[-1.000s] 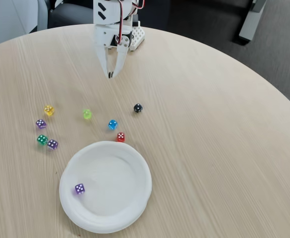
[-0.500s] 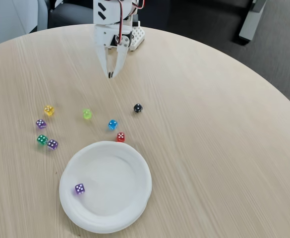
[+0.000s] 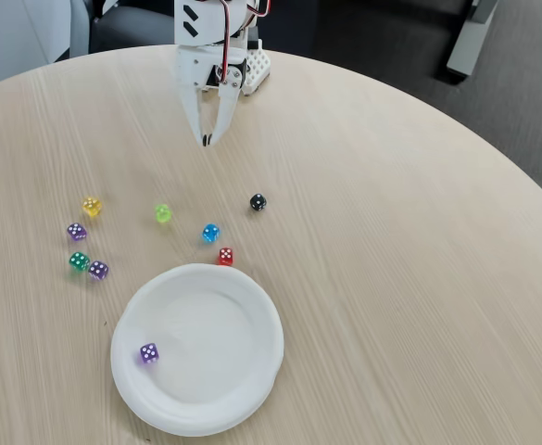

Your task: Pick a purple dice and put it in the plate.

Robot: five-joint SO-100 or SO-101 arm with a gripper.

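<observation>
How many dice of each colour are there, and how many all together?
Purple: 3, one in the plate at, two on the table
Yellow: 1
Light green: 1
Dark green: 1
Blue: 1
Red: 1
Black: 1
Total: 9 dice

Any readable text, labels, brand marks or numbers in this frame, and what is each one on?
No readable words, brands or numbers.
Black angular marks on the white arm: a sign, not letters.
White pips on the purple dice in the plate: too small to count surely.
</observation>
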